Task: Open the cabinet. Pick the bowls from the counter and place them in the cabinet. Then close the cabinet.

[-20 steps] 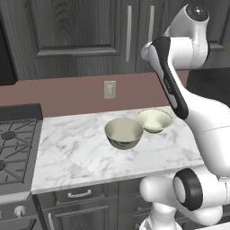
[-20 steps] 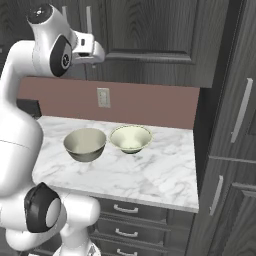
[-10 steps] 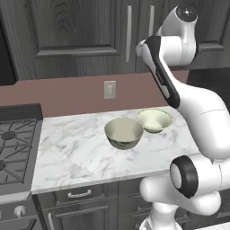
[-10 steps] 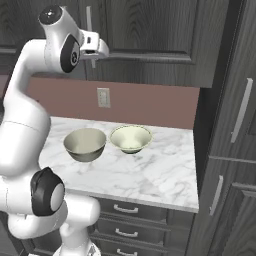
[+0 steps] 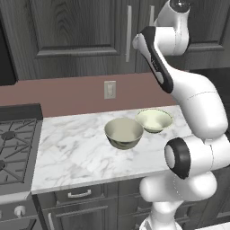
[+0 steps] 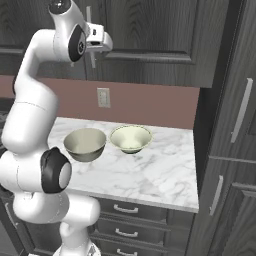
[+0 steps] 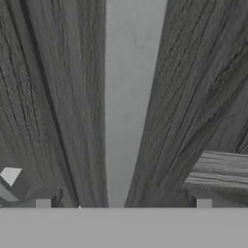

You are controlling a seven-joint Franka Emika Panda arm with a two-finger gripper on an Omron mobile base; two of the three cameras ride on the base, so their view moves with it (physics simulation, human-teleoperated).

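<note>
Dark wall cabinet (image 5: 67,36) stood shut above the counter (image 5: 81,157), both bowls (image 5: 124,133) at its centre. Fingers (image 7: 42,204) apart, facing a handle (image 7: 128,106) at twelve o'clock. Advise straddling the bar squarely before closing and pulling.

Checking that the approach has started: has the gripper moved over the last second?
Yes. The gripper has closed in on the cabinet handle, rightward from the right base view.

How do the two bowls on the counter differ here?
The nearer bowl is deeper and taller; the farther bowl is shallower and wider-flared. The nearer bowl sits closer to the stove, the farther bowl nearer the wall. Both stand upright on the counter, cream-green inside, apparently not quite touching.
</note>
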